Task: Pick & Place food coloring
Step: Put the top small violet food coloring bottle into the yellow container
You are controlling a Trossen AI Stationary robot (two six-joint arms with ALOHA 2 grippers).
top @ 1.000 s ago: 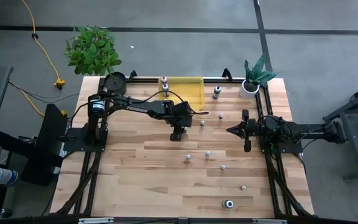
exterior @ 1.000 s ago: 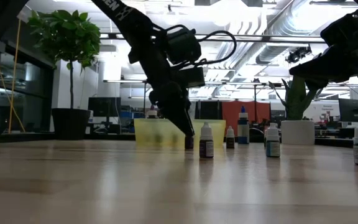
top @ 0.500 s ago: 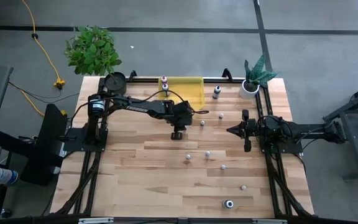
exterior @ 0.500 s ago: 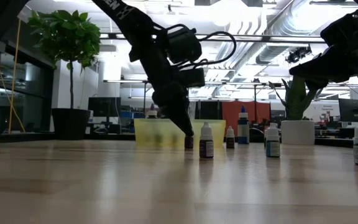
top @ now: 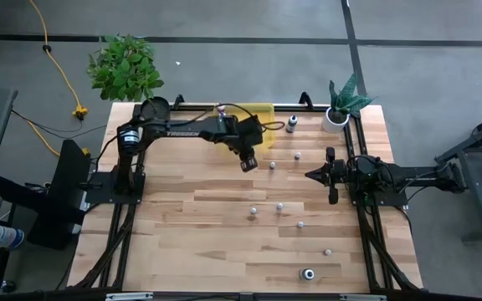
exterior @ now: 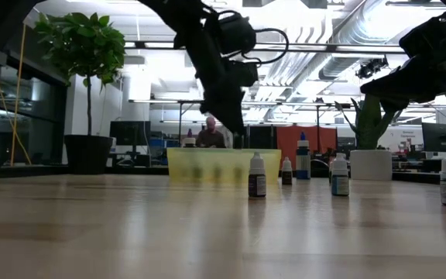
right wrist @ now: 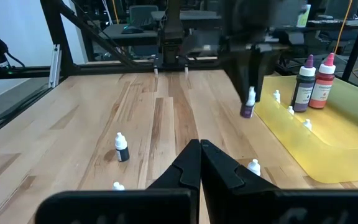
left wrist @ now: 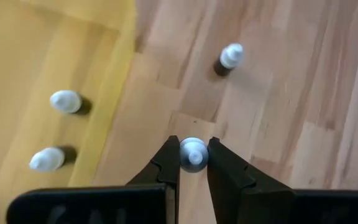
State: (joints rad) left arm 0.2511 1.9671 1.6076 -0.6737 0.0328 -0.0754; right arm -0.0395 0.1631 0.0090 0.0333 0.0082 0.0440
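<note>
The left gripper (top: 248,162) hangs above the table just at the near edge of the yellow bin (top: 262,124), its fingers (left wrist: 166,169) clamped on the white cap of a small dark-bodied food coloring bottle (left wrist: 193,153). In the right wrist view that bottle (right wrist: 248,104) dangles clear of the wood, just beside the bin's wall (right wrist: 328,149). Seen from above, the bin lies at about 12 o'clock from the table's centre, and the held bottle sits at roughly 6 o'clock from the bin.

Inside the bin stand two taller bottles, one dark (right wrist: 303,86) and one pink-bodied (right wrist: 323,82), with several small white-capped ones (left wrist: 65,101) on the floor of the bin.

Loose bottles are scattered over the table: one (top: 273,165) just at 3 o'clock of the left gripper, another (top: 297,155) farther that way, a cluster (top: 279,206) toward 5 o'clock, and more trailing toward the near right corner (top: 308,273). A taller bottle (top: 291,124) stands right of the bin.

The right gripper (top: 311,175) waits at the table's 3 o'clock side, fingers drawn together on nothing. A white potted plant (top: 337,113) occupies the far right corner.
</note>
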